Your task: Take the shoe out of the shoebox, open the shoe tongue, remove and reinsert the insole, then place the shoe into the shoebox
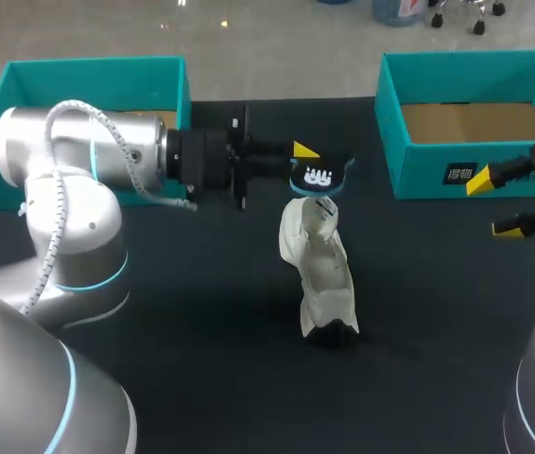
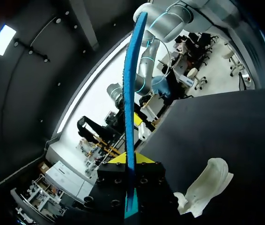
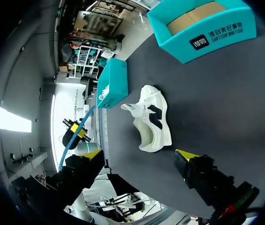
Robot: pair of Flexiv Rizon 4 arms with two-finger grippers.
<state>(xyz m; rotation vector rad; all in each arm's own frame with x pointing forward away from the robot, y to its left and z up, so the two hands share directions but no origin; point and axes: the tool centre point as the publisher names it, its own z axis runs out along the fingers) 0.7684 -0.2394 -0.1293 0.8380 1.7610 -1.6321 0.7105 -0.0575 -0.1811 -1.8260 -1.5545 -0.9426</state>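
A white shoe (image 1: 319, 270) lies on the black table (image 1: 201, 331) near the middle, outside both boxes; it also shows beside my left gripper (image 2: 207, 185) and ahead of my right gripper (image 3: 151, 119). My left gripper (image 1: 303, 163) hangs just behind the shoe, shut on a blue-edged dark insole (image 1: 320, 176). In the left wrist view the insole (image 2: 130, 108) stands edge-on between the fingers (image 2: 123, 158). My right gripper (image 1: 494, 204) stands open and empty at the right, in front of the teal shoebox (image 1: 438, 175). Its fingers (image 3: 186, 154) are spread wide.
A second teal box (image 1: 88, 71) stands at the back left, partly behind my left arm. The right teal box (image 3: 202, 35) holds brown cardboard, and the left one (image 3: 114, 84) shows beyond the shoe. Bare black table lies in front of the shoe.
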